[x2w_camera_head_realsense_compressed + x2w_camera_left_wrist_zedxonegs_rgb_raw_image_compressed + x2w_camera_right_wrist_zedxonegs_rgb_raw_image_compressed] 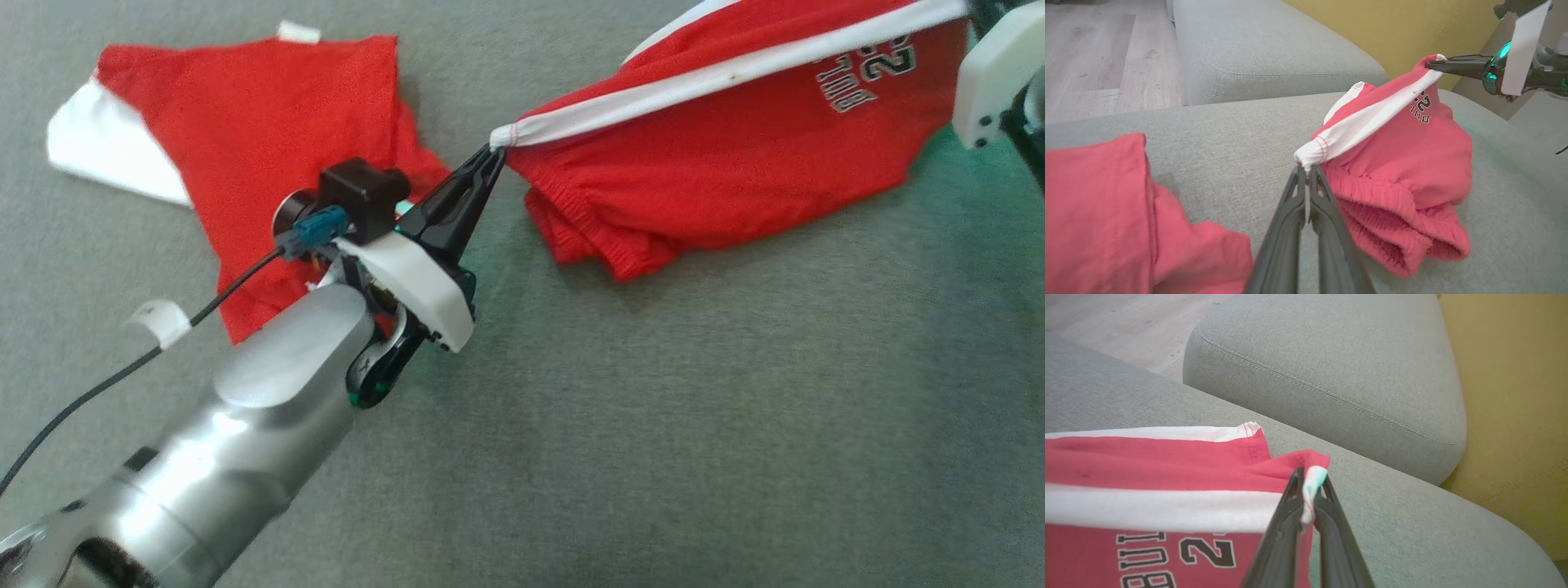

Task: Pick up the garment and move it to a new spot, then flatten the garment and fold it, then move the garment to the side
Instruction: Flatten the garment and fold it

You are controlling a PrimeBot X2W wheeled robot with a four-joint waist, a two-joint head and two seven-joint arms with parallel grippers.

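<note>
Our left pincer (495,153) and right pincer (1308,488) clamp the white-striped edge of the red shorts (718,171), upper right of the frame, sagging onto the sofa (735,408). We should stretch it level, then lower evenly.

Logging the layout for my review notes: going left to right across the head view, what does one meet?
red and white shirt lying flat → left gripper → red shorts, pinched at both ends of the white stripe → right gripper

shorts (718,155): matt ribbed cloth | sofa (653,408): rough woven fabric | forearm (245,425): glossy metal
</note>
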